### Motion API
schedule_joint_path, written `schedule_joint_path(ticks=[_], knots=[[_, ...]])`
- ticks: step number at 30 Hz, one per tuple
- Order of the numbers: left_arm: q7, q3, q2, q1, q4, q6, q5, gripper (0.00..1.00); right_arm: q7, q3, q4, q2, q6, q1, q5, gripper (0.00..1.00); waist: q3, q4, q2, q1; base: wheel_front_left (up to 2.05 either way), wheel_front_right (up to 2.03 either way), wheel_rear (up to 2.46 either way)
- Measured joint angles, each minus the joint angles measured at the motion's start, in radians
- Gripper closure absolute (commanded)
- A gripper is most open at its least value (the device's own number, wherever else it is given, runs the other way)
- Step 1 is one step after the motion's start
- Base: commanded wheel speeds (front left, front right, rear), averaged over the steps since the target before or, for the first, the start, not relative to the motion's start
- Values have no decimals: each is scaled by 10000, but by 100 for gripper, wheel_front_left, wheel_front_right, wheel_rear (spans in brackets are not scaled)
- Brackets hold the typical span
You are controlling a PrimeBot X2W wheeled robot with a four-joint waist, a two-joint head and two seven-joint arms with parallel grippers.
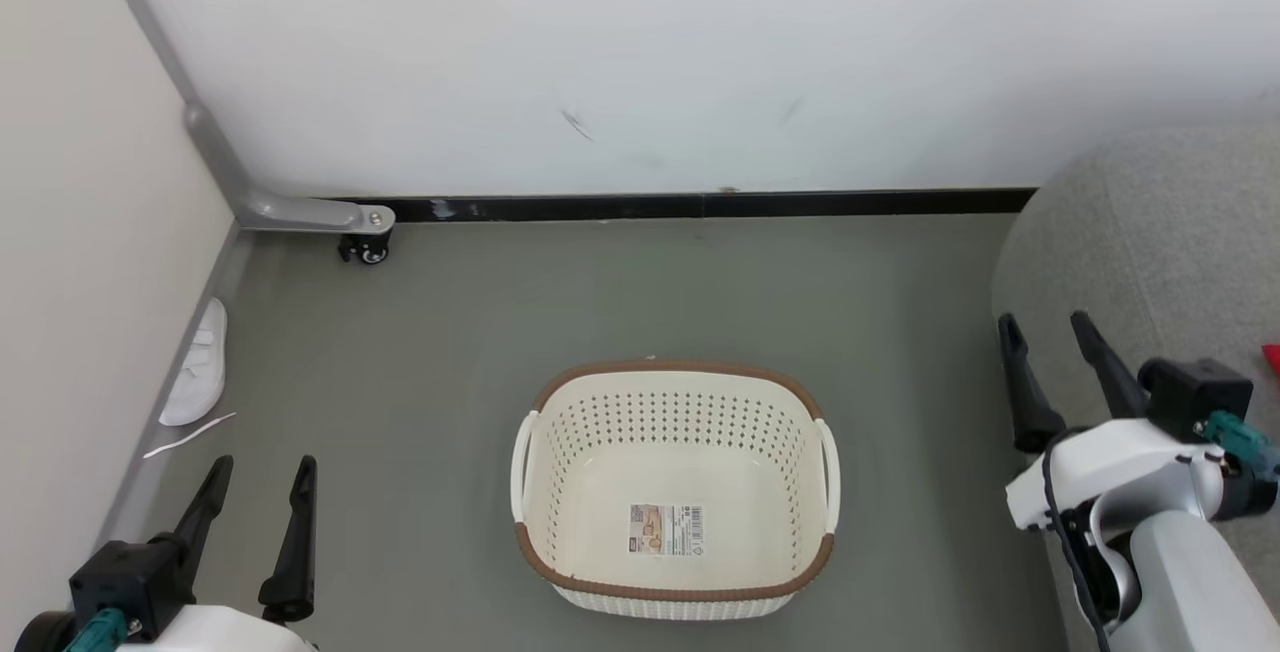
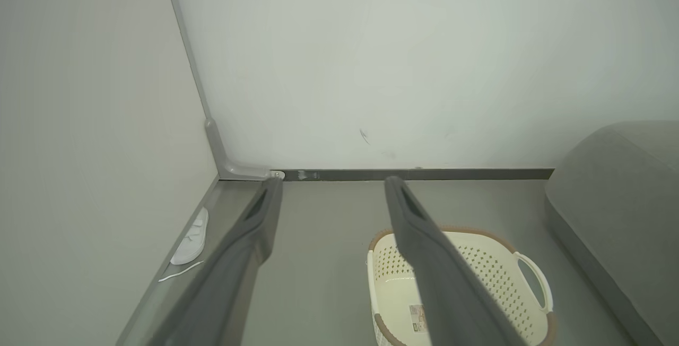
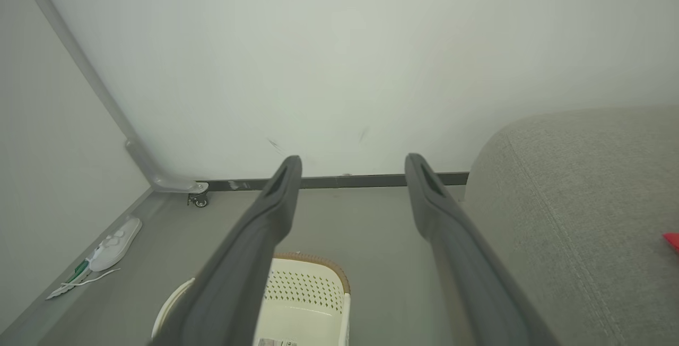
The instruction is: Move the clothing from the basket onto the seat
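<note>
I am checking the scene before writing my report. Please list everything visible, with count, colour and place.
basket: one, cream-white with brown rim, on the floor in the middle; inside it only a paper label
sofa: one, grey, at the right
red fabric: one small patch, on the sofa, cut off by the right edge
shoe: one, white, by the left wall
white strip: one, on the floor beside the shoe
caster wheel: one, black, far left corner
left gripper: one, dark fingers, lower left, open, empty
right gripper: one, dark fingers, beside the sofa, open, empty
</note>
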Motion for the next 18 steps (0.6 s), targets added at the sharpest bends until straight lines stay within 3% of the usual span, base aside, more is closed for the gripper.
schedule_joint_path(ticks=[9,18], knots=[[0,470,-174,340,619,-109,462,0,0,-48,-176,21,0,872,173,0,-385,476,0,0,0,0,0],[2,784,-435,889,1202,-545,639,0,2,-77,-483,33,0,1789,556,0,-805,618,0,0,0,0,0]])
